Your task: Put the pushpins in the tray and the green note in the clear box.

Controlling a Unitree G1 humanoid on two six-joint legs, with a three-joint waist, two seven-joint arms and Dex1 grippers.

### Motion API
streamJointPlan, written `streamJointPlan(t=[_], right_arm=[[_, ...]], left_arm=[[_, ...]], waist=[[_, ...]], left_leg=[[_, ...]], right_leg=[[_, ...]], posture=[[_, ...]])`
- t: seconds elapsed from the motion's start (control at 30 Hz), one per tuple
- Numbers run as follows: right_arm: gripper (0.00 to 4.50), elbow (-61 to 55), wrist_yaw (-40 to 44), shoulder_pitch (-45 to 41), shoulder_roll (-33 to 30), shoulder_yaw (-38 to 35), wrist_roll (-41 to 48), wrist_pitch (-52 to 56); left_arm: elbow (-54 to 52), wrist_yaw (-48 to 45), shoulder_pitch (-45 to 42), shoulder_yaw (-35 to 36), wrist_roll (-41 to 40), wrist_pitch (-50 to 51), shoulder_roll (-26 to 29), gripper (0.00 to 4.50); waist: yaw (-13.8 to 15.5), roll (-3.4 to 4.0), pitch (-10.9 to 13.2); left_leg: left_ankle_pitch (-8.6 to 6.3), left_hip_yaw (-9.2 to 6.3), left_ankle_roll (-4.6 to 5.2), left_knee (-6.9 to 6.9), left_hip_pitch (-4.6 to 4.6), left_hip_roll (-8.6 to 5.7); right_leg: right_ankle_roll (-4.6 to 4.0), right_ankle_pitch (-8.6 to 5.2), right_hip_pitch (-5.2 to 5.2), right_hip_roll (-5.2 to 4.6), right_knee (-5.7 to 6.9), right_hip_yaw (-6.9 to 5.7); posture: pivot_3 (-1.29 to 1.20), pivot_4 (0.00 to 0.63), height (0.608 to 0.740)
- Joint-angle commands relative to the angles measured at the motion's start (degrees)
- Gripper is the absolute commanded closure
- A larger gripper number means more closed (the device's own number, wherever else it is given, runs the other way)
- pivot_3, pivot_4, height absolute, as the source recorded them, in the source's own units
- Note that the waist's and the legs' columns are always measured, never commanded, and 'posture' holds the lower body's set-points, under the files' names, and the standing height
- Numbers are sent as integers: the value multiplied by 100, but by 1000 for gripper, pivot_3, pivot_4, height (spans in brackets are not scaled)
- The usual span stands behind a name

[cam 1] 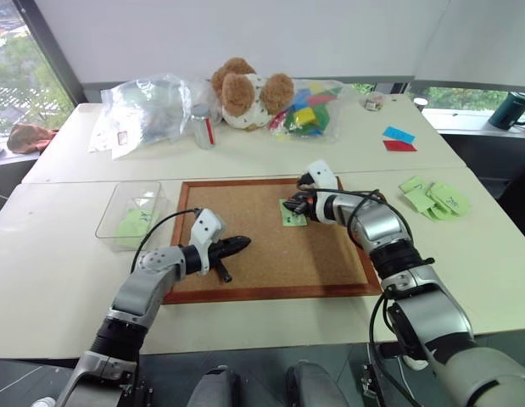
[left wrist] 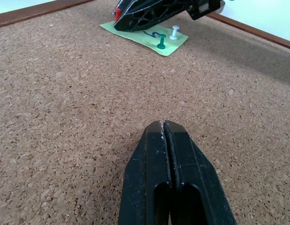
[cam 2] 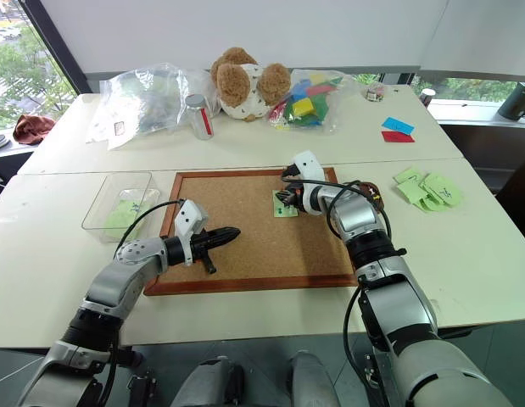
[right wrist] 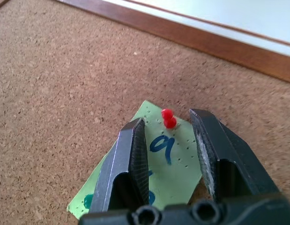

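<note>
The green note (cam 1: 293,214) lies on the cork board (cam 1: 245,280), pinned by a red pushpin (right wrist: 168,118), a green pushpin (left wrist: 160,44) and a white pushpin (left wrist: 174,32). My right gripper (right wrist: 166,119) is lowered onto the note. Its fingers stand a little apart on either side of the red pin, with a gap showing on both sides. My left gripper (left wrist: 163,124) hovers shut and empty over the board's left part. The clear box (cam 1: 118,195) sits left of the board with green paper inside. The tray is hidden.
Loose green notes (cam 1: 436,199) lie right of the board, with a blue slip (cam 1: 399,134) and a red slip (cam 1: 399,146) behind them. At the back are a teddy bear (cam 1: 245,89), a plastic bag (cam 1: 148,106), a can (cam 1: 203,125) and bagged blocks (cam 1: 309,110).
</note>
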Motion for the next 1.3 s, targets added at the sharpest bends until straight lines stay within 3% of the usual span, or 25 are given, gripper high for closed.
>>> streamJointPlan(t=[0.03,0.07,0.37,0.6,0.87,1.17,1.3], right_arm=[[4266,-28,22,-223,56,-132,-22,-137],[4466,-39,23,-234,54,-145,-17,-132],[4466,-1246,8,-203,-259,-523,240,607],[4466,-2512,-354,-101,-852,-1455,626,1730],[4466,-1696,-465,644,-1797,-1650,229,1102],[4466,-618,-248,800,-1756,-1328,52,366],[3078,-402,-213,755,-1682,-1188,-14,267]], left_arm=[[43,61,123,66,95,-6,10,4500],[46,64,137,62,101,3,16,4500],[185,20,264,-96,235,124,76,4500],[223,-71,355,-208,285,192,43,4500],[296,-82,319,-218,308,141,8,4500],[359,-91,277,-191,322,84,16,4500],[336,-74,291,-165,315,86,29,4500]], waist=[[0,0,0],[2,0,0],[2,5,-2],[21,14,-9],[12,38,-28],[19,48,-34],[16,48,-34]], left_leg=[[0,0,0,0,0,0],[0,0,0,0,0,0],[0,0,0,-7,0,0],[-15,0,26,-8,4,1],[-18,5,30,-9,11,0],[-17,9,31,-6,18,1],[-17,9,30,-6,18,1]], right_leg=[[0,0,0,0,0,0],[0,0,0,0,0,0],[0,0,-4,0,-1,0],[0,0,2,-2,-3,0],[0,0,12,-3,-9,3],[0,0,20,0,-5,6],[0,0,20,0,-6,5]], posture=[[0,150,740],[0,150,740],[0,150,740],[0,150,740],[0,150,740],[0,150,740],[0,150,740]])
